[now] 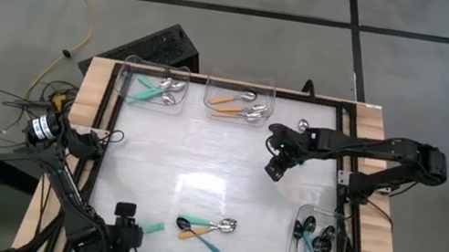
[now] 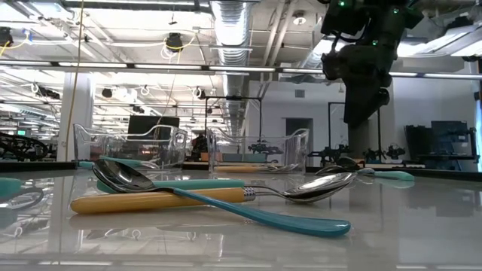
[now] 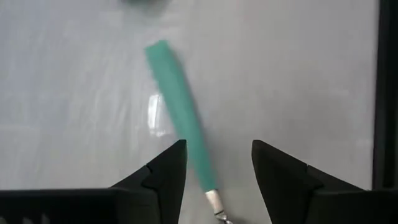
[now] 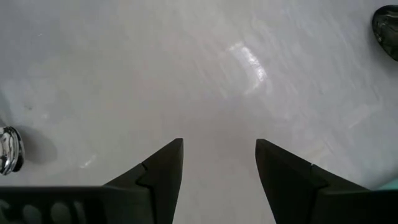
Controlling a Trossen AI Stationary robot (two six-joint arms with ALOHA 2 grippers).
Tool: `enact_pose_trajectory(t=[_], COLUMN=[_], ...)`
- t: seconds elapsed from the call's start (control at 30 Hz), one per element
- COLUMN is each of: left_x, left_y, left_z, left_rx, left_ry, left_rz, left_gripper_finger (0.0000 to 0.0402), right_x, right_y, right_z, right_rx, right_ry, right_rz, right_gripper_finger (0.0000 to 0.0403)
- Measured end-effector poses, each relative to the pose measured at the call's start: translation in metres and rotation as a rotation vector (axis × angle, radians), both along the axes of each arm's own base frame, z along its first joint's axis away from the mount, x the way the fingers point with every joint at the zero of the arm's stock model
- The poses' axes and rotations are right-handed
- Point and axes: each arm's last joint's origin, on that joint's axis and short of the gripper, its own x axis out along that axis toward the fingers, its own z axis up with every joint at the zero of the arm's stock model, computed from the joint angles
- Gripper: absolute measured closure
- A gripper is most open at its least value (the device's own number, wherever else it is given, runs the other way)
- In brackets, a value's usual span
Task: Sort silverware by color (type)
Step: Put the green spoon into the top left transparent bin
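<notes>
My left gripper (image 3: 217, 146) is at the table's near left (image 1: 124, 227), part open over a teal-handled spoon (image 3: 180, 106). The spoon's handle sticks out to the right of the gripper (image 1: 153, 227). A few loose spoons lie in a small heap at the near middle: an orange-handled one with a silver bowl (image 1: 211, 228) and a teal-handled one with a black bowl (image 1: 198, 234). My right gripper (image 1: 275, 169) hangs open over bare table right of centre (image 4: 219, 146), with nothing between its fingers. My left gripper has the spoon's silver neck (image 3: 215, 202) running back between its two fingers, and the fingers don't touch it yet. The fingers slant steeply down, and the teal handle runs out past the fingertips, touching neither tip. The handle's free end (image 2: 9, 185) lies on the table.
Three clear bins stand on the table. The far-left one (image 1: 158, 66) holds teal-handled silver spoons, the far-middle one (image 1: 242, 81) orange-handled ones, and the near-right one (image 1: 294, 250) black-bowled teal ones. A single spoon (image 1: 304, 123) lies by the right arm.
</notes>
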Motion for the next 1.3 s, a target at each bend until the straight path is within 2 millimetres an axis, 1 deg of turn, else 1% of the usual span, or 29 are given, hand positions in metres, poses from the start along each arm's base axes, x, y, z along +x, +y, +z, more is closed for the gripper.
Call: enact_pose_trajectory(t=[0.07,0.17,0.4,0.5,0.6,0.67,0.7,0.77,0.83,0.87,0.9,1.0,1.07,1.17,1.23,1.3], left_x=[0.000,-0.003,-0.013,-0.015,-0.018,-0.019,-0.020,-0.018,-0.015,-0.013,-0.009,0.002,0.009,0.018,0.021,0.024], left_y=[0.001,0.004,0.014,0.015,0.017,0.020,0.021,0.022,0.024,0.024,0.026,0.036,0.051,0.078,0.103,0.131], left_z=[0.000,-0.007,-0.033,-0.041,-0.046,-0.046,-0.047,-0.045,-0.044,-0.042,-0.039,-0.031,-0.018,0.008,0.025,0.050], left_rx=[-0.013,-0.029,-0.114,-0.170,-0.181,-0.152,-0.143,-0.132,-0.119,-0.121,-0.118,-0.074,-0.026,0.061,0.127,0.162], left_ry=[-0.013,0.010,0.072,0.090,0.118,0.138,0.143,0.160,0.170,0.174,0.168,0.125,0.082,0.015,-0.011,-0.077], left_rz=[0.039,0.083,0.198,0.183,0.176,0.177,0.179,0.177,0.156,0.144,0.139,0.124,0.131,0.136,0.147,0.169], left_gripper_finger=[0.0235,0.0235,0.0235,0.0235,0.0237,0.0251,0.0264,0.0300,0.0350,0.0372,0.0382,0.0384,0.0385,0.0386,0.0386,0.0386], right_x=[0.000,-0.001,-0.001,-0.001,-0.001,-0.001,-0.001,-0.004,-0.007,-0.009,-0.013,-0.022,-0.029,-0.041,-0.047,-0.053], right_y=[0.000,0.000,0.000,0.000,0.000,0.000,0.000,0.001,0.004,0.006,0.008,0.015,0.020,0.027,0.032,0.036], right_z=[0.000,0.000,0.000,0.000,0.000,-0.001,0.000,0.003,0.008,0.011,0.014,0.028,0.038,0.054,0.063,0.071], right_rx=[0.001,-0.001,-0.008,-0.009,-0.009,-0.009,-0.008,-0.005,0.005,0.012,0.018,0.045,0.061,0.089,0.106,0.112], right_ry=[0.003,0.010,0.012,0.013,0.013,0.014,0.015,0.009,-0.011,-0.022,-0.027,-0.098,-0.154,-0.251,-0.322,-0.381], right_rz=[0.000,0.008,0.025,0.027,0.027,0.026,0.026,0.023,0.009,0.002,-0.002,-0.014,-0.028,-0.044,-0.046,-0.052], right_gripper_finger=[0.0180,0.0180,0.0180,0.0180,0.0180,0.0180,0.0180,0.0180,0.0180,0.0180,0.0180,0.0180,0.0180,0.0180,0.0180,0.0180])
